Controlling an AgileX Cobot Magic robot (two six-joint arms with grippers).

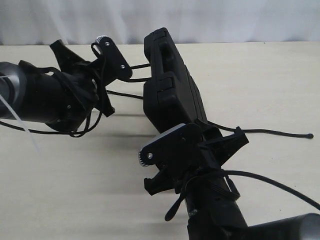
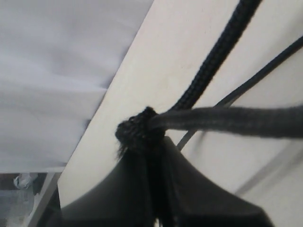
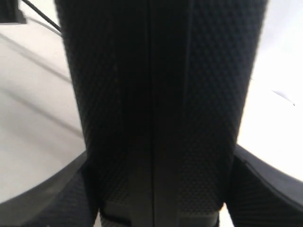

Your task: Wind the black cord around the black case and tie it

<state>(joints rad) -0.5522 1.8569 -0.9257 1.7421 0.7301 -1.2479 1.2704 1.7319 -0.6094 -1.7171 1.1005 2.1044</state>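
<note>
Inside right pincer (image 3: 156, 187), black case (image 1: 170, 95) clamped; left pincer (image 2: 154, 163) pinches black cord (image 2: 214, 56).

Pale table (image 1: 260, 70) bears a trailing length of black cord (image 1: 270, 132)

The black case (image 1: 170, 85) is flat, rectangular and pebble-textured (image 3: 156, 94), with a handle slot at its far end. It is held up in the air above the desk (image 1: 250, 75), and its near end is clamped in the right claw (image 1: 175, 135). The black cord (image 1: 260, 131) is thin and braided (image 2: 222, 47). Its knotted, frayed end (image 2: 137, 130) is pinched in the left claw (image 2: 151, 156). From there, taut strands reach the case's left face. On the right side the cord trails slack across the desk and ends in a small knob (image 1: 310, 135).
</note>
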